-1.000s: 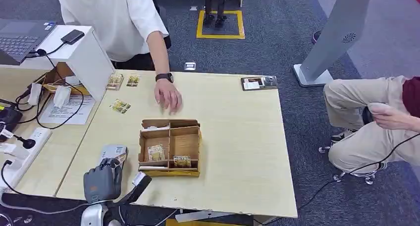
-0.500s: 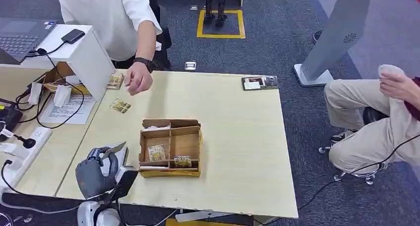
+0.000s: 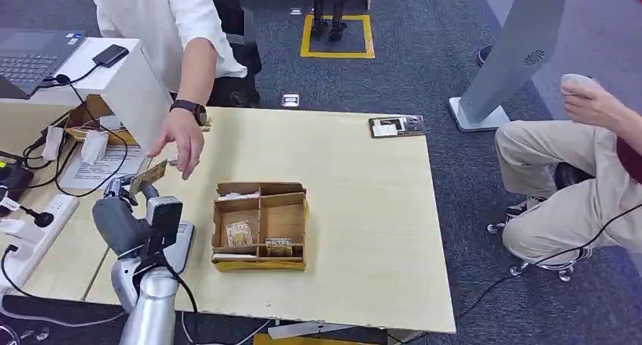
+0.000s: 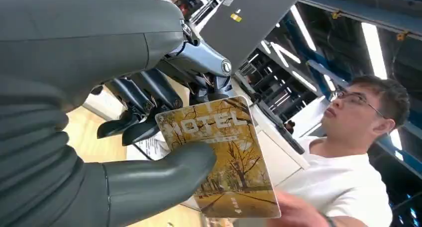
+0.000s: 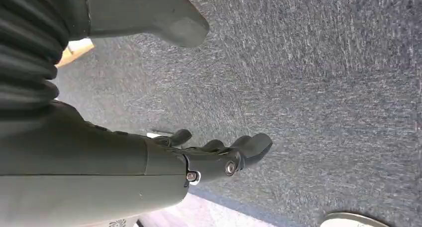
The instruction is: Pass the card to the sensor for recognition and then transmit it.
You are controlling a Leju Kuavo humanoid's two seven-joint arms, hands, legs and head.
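The left hand [image 3: 121, 212] is raised above the near left part of the wooden table [image 3: 363, 209], and it holds a hotel key card [image 4: 219, 157] between the thick thumb [image 4: 164, 174] and the darker fingers [image 4: 144, 95]. In the left wrist view the thumb presses on the printed face, which shows yellow trees and the word HOTEL, and the fingers support the card from behind. Most of the card stands free beyond the fingers, I think so that another hand can take it by the open end.

The card [image 3: 148, 172] is lifted and tilted toward the person in a white shirt [image 3: 163, 20], who sits at the far side of the table. This person's hand [image 3: 178, 142] reaches down and is just beside the card edge; I cannot tell if it touches it. So I judge this is the handing-over step.

The grey flat device [image 3: 178, 235] lies on the table under the left arm, near the compartment box [image 3: 261, 224]. I believe it is the sensor, placed close so the card passes over it on the way.

The box holds more cards [image 3: 238, 233] in its front compartments, as a stock to draw from.

The right hand [image 5: 214, 157] hangs over the carpet floor [image 5: 323, 87], its fingers loosely curled and apart, holding nothing
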